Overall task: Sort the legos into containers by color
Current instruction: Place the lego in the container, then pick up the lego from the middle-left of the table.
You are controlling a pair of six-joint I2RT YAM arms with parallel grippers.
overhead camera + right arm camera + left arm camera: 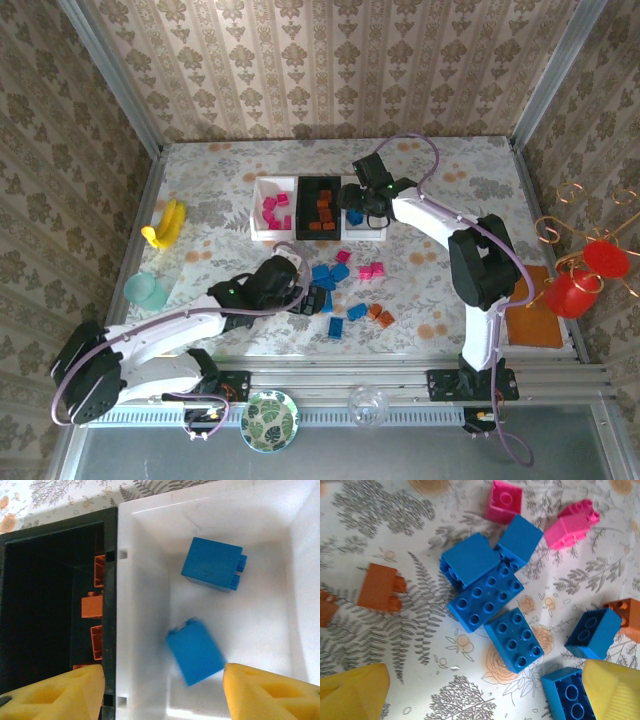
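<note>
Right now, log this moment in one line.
left tool: open above loose blue legos | right tool: open above white container | inside it: two blue legos, one blurred | black container: orange legos

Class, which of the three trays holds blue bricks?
The white tray right of the black tray: it holds two blue bricks. The black holds orange bricks, the other white tray pink bricks.

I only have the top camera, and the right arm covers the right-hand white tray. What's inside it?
Observer: Two blue legos lie in that white tray.
Operator: Are the right jaws gripping one?
Observer: No, the right jaws stand open; a blurred blue lego sits between them, touching neither.
Operator: And under the left jaws?
Observer: They're open above the table, a studs-up blue lego roughly centred between them.
</note>
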